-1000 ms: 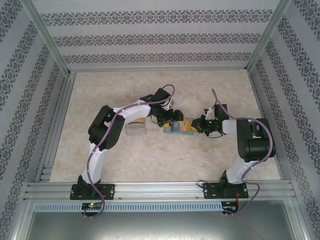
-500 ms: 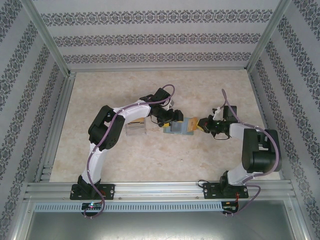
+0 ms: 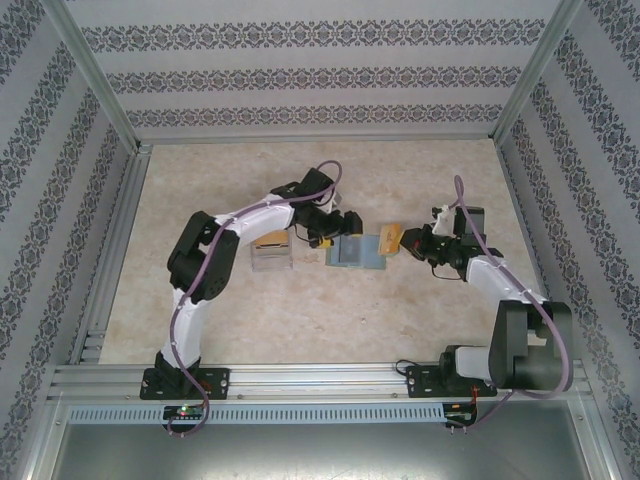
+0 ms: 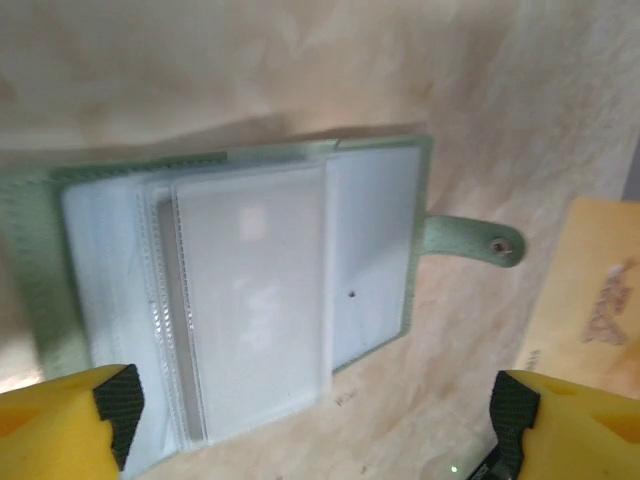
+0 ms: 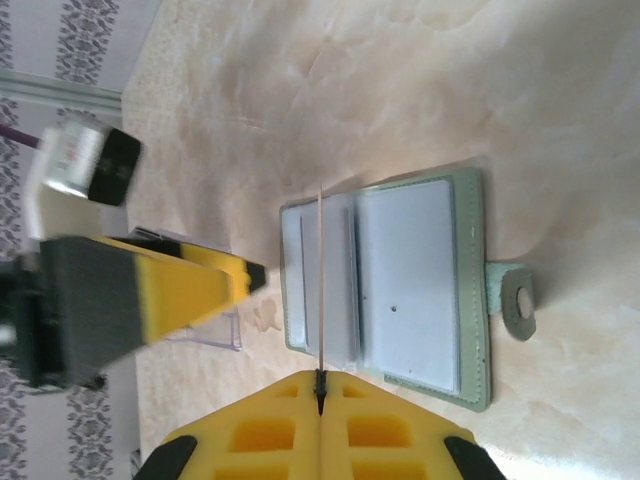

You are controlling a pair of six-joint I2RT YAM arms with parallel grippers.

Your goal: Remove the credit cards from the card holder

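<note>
The card holder lies open and flat on the table, grey-green with clear sleeves, its snap tab pointing right. My right gripper is shut on one yellow-orange credit card, held just right of the holder and apart from it. In the right wrist view that credit card stands edge-on as a thin line out of the shut gripper, in front of the card holder. My left gripper hovers at the holder's left end; in its own view the left gripper is wide open and holds nothing, and the credit card shows at the right.
A clear plastic box with an orange card in it stands just left of the left gripper, and shows as the clear plastic box in the right wrist view. Metal frame rails and patterned walls border the beige table.
The right gripper has pulled the card rightward out of the holder and drawn back. The left gripper has opened wider and come up a little at the holder's left end.
</note>
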